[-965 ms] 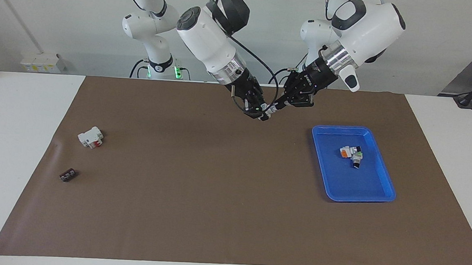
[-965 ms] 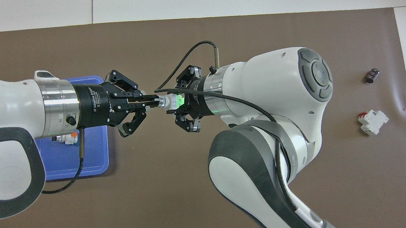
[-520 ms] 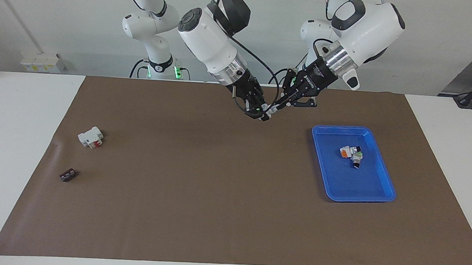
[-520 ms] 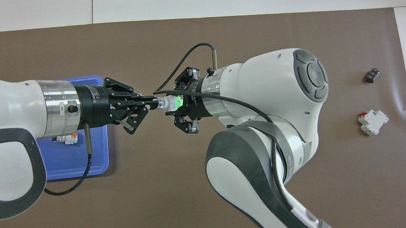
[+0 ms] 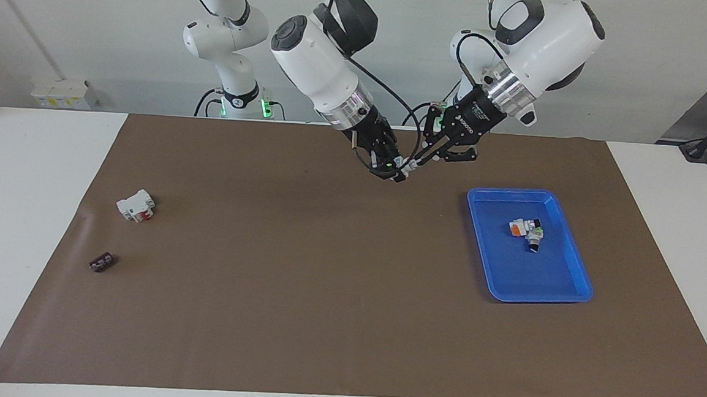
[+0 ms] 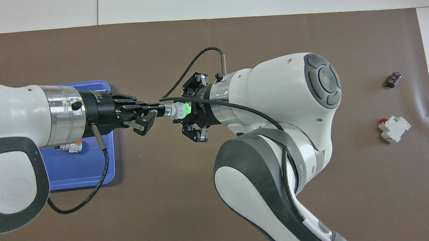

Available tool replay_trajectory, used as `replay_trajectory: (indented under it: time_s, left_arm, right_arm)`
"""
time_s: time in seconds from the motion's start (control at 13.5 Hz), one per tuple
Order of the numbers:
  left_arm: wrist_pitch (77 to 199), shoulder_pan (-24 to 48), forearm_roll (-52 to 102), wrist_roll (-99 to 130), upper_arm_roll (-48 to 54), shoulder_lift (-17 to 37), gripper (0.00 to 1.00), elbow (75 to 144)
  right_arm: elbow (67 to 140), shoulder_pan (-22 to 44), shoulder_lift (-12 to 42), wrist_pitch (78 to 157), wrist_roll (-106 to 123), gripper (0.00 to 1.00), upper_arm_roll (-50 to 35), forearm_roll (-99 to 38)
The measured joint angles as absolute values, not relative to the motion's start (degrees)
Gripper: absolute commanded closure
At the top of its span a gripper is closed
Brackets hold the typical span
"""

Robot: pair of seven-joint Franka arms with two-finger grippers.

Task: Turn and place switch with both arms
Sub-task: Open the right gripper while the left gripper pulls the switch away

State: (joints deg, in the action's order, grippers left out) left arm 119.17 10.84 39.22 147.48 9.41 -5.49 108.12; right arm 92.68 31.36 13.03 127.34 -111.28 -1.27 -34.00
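2 hands [image 6: 160,111] [image 5: 392,167], 1 switch [image 6: 178,110], 1 tray [image 5: 559,291]

I hold the switch [image 6: 178,110] in the air between my two arms, above the brown mat and clear of it. It is thumb-sized, with a whitish-grey body, a bright green end and a black cylindrical knob, and it lies roughly level. My right gripper [image 6: 185,111] is clamped on the body at the green end, while my left gripper [image 6: 159,110] pinches the knob, its fingertips closed around it.
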Motion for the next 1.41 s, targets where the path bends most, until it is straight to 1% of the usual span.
replay_trajectory:
  time_s: [0.45,0.52,0.59,0.67,1.11,1.26,1.41]
  left_arm:
    - [119.2,10.8,39.2,148.3,9.3,-5.5,1.0,108.1]
    - [119.2,10.8,39.2,148.3,9.3,-5.5,1.0,108.1]
    - [119.2,10.8,39.2,148.3,9.3,-5.5,1.0,108.1]
    - [119.2,10.8,39.2,148.4,9.3,-5.5,1.0,108.1]
    - [119.9,8.7,34.1,148.2,8.1,-5.2,1.0,108.7]
    - [119.9,8.7,31.3,146.7,8.2,-5.3,1.0,109.7]
    - [120.2,8.1,29.3,142.5,8.0,-5.7,1.0,111.5]
  right_arm:
    - [92.3,31.4,13.3,127.3,-111.3,1.0,-1.3,-34.0]
    - [92.3,31.4,13.3,127.3,-111.3,0.98,-1.3,-34.0]
    - [92.3,31.4,13.3,127.3,-111.3,0.15,-1.3,-34.0]
    - [92.3,31.4,13.3,127.3,-111.3,0.0,-1.3,-34.0]
    - [92.4,31.1,11.6,125.6,-110.3,0.0,-0.9,-33.9]
    - [92.4,30.8,10.7,123.3,-106.2,0.0,-0.7,-32.4]
    - [92.5,30.0,9.2,120.1,-99.5,0.0,-0.7,-27.0]
